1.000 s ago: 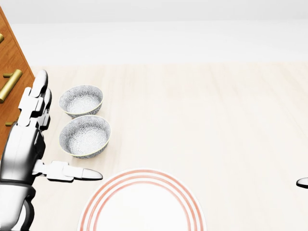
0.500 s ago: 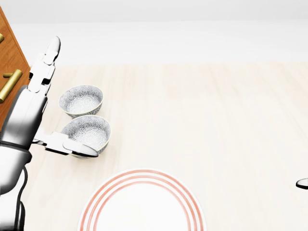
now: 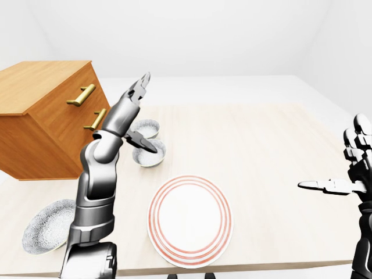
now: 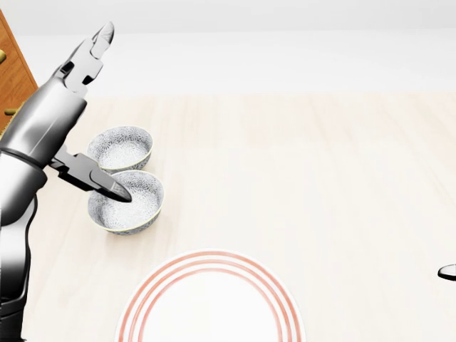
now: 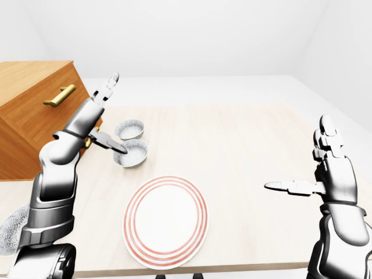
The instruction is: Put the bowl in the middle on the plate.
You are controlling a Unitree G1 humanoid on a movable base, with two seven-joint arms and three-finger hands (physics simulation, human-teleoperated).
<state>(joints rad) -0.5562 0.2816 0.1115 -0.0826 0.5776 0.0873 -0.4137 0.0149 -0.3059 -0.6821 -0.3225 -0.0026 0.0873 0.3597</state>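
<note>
bowls stand in a loose line down the left of the table (image 3: 261, 151); we count three in the left-eye view, and the middle bowl (image 4: 126, 201) sits upright in the left half of the head view, just below the upper bowl (image 4: 120, 148) and up and to the left of the plate (image 4: 210, 299); the third bowl (image 3: 46, 224) lies at the lower left, well apart from the others; the left hand (image 3: 127, 110) hangs spread wide above the pair, gripping nothing; its fingers (image 4: 96, 43) point up and to the right in the head view, while its thumb (image 4: 107, 187) reaches down across the middle bowl's left rim; we cannot tell whether the thumb touches the bowl; the plate is bare; the right hand (image 5: 334, 168) hovers at the right edge of the right-eye view, also splayed and holding nothing; a wooden dresser (image 3: 40, 116) fills the upper left.
</note>
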